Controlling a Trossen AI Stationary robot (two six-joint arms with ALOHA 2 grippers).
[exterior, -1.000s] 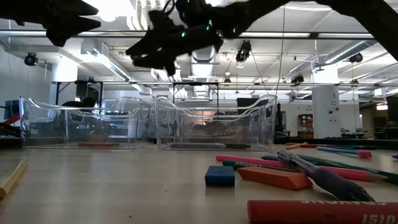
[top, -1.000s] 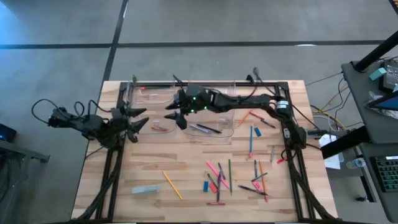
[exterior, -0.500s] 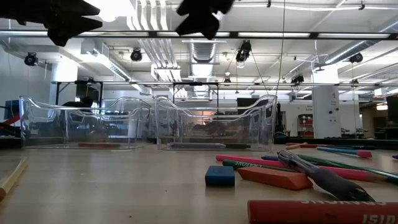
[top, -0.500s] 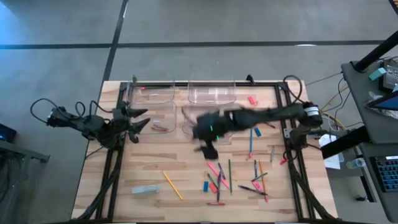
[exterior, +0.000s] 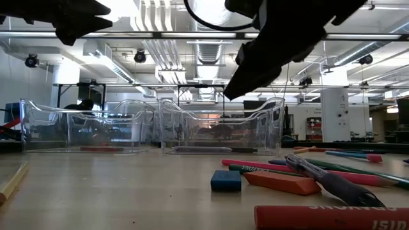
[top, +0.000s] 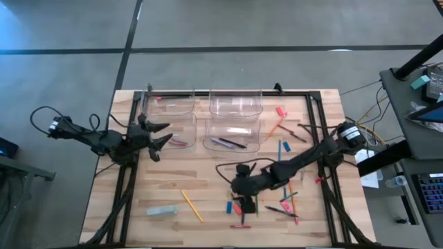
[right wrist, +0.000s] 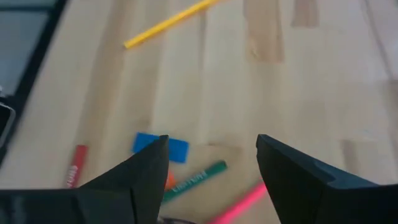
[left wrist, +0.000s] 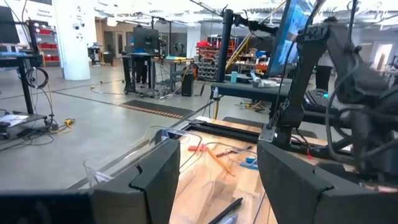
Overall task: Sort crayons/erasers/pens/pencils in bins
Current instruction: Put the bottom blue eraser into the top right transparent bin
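Right gripper point(top: 243, 200) empty, fingers spread wide, above blue eraser point(right wrist: 160, 148) in the loose pile. Left gripper point(top: 158, 134) wide, empty, beside bins point(top: 235, 105).

right arm: dark, jointed, stretches from the right table edge toward the table middle, bent low
right gripper point(top: 243, 198): dark two-finger, pointing down above the tabletop, fingers point(right wrist: 146, 171) spread apart, nothing between them
left arm: dark, waits at the left table edge
left gripper point(top: 156, 133): raised above the tabletop, fingers point(left wrist: 151, 177) apart, holding nothing
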